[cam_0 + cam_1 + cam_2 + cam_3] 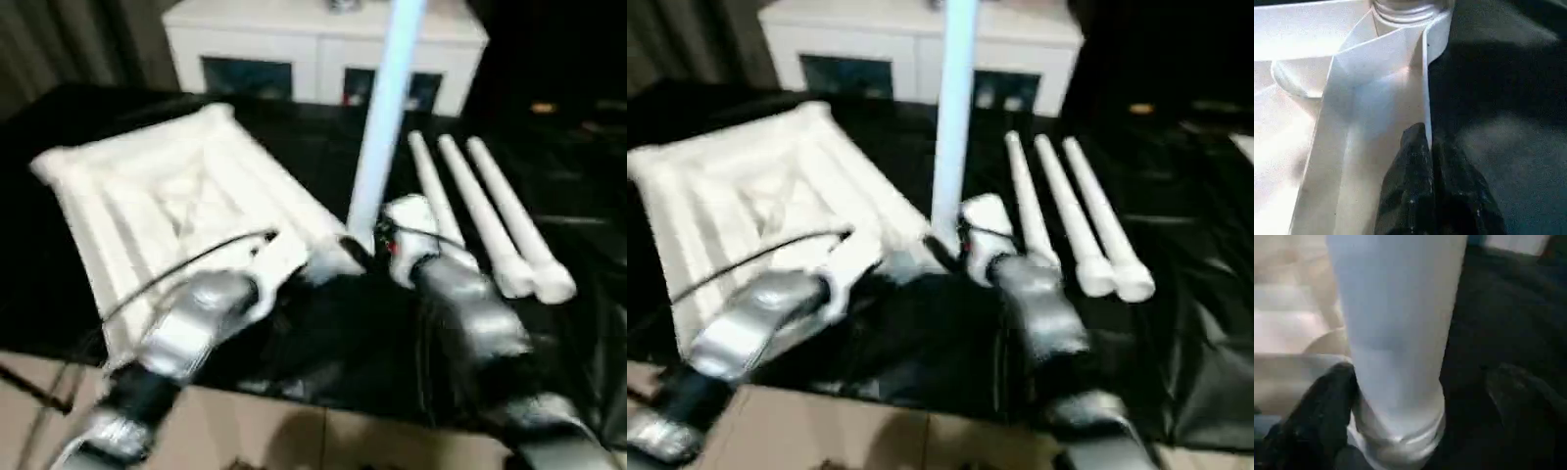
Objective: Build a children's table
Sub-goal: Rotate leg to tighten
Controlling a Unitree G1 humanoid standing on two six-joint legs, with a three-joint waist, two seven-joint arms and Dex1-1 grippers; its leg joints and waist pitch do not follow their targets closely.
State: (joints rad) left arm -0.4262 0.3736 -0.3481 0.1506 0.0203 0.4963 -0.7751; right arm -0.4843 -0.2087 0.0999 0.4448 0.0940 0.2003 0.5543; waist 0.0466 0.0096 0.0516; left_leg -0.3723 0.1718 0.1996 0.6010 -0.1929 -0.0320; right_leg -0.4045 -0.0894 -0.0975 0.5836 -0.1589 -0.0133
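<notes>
The white table top (186, 211) lies ribbed side up on the black-draped worktop (578, 264). The left gripper (1426, 147) has its jaws pinched tight on the thin outer rim wall of the top, one finger (1408, 161) inside the rim and the other outside, just short of the corner socket. One leg (387, 108) stands upright in that socket. The right gripper (1420, 396) has its jaws spread wide around the foot of this leg, one finger (1327, 401) beside it and the other well clear, not clamping it. Three more legs (490, 211) lie side by side beyond the right jaws.
</notes>
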